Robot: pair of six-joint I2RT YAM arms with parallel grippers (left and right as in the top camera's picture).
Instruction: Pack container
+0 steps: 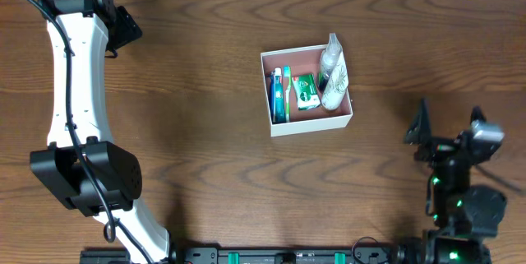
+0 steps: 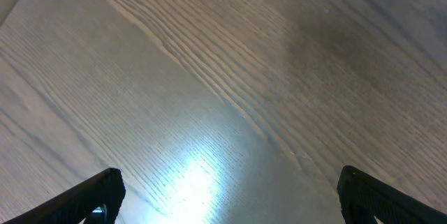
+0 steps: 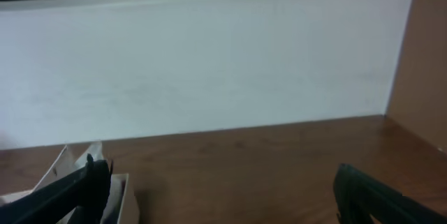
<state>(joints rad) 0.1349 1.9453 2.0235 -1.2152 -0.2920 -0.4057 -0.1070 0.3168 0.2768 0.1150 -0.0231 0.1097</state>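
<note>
The container (image 1: pixel 313 124), a square white box with a pink inside, sits near the middle of the wooden table. In it lie blue and green toothbrush packs (image 1: pixel 279 94), a green box (image 1: pixel 306 91) and a clear bottle (image 1: pixel 333 71). My left gripper (image 1: pixel 128 28) is far off at the table's back left. It stands open over bare wood in the left wrist view (image 2: pixel 227 192). My right gripper (image 1: pixel 449 121) is open to the right of the container, holding nothing. The right wrist view (image 3: pixel 220 182) shows a container corner (image 3: pixel 123 197) by its left finger.
A white wall (image 3: pixel 209 63) runs along the table's far edge. The left arm's white links (image 1: pixel 76 91) stretch along the table's left side. The right arm's base (image 1: pixel 460 215) stands at the front right.
</note>
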